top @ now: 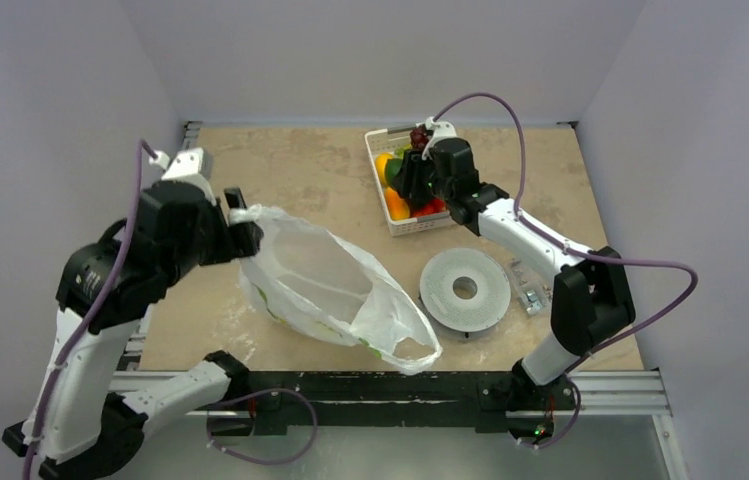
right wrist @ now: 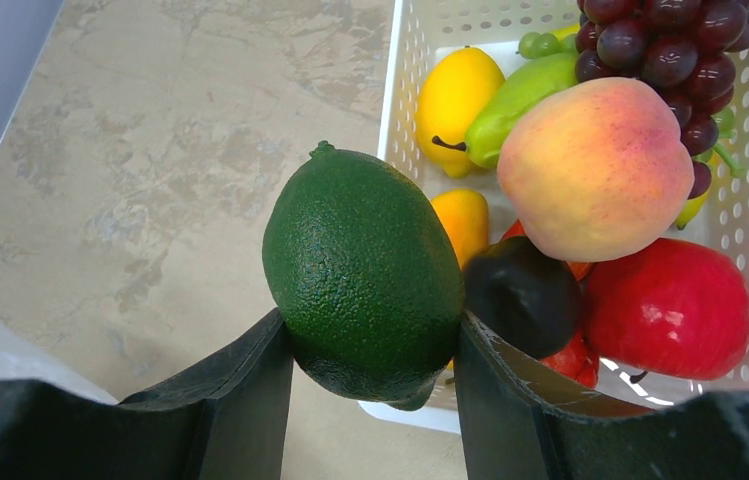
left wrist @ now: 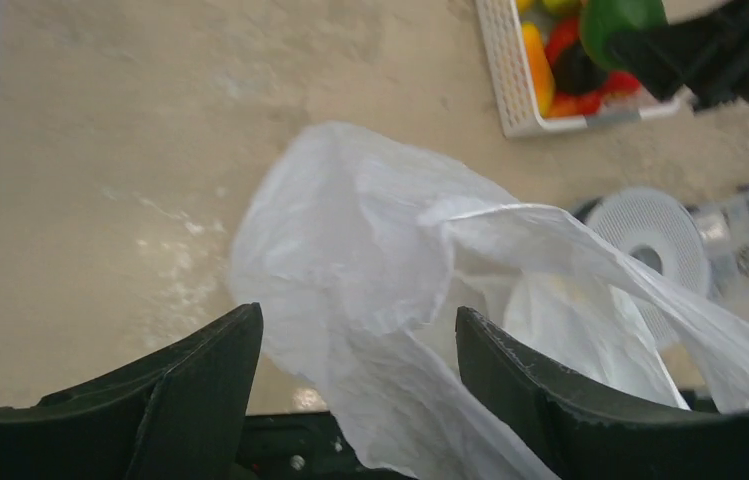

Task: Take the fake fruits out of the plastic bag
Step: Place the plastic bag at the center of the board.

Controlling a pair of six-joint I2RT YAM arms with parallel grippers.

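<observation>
We judge the step in hand to be the setting-down of a fruit already lifted out. The right hand is clamped on the green avocado-like fruit, one finger on each flank, and holds it above the near left corner of the white lattice basket, partly over the bare surface. The basket is well filled: a peach sits on top, with the dark red grape bunch behind it, a red fruit and a dark fruit in front, and a yellow fruit and a pale green fruit toward the far left. The next move calls for carrying the avocado further inside the wall, lowering it into the lower left side and only then parting the fingers, since it could roll off that heap. The plastic bag is up off the surface between the arms, its mouth gaping; we see no fruit inside from above, so this may be the last. The left hand has its fingers apart with bag film between them at the rim; we cannot tell whether they press it.
</observation>
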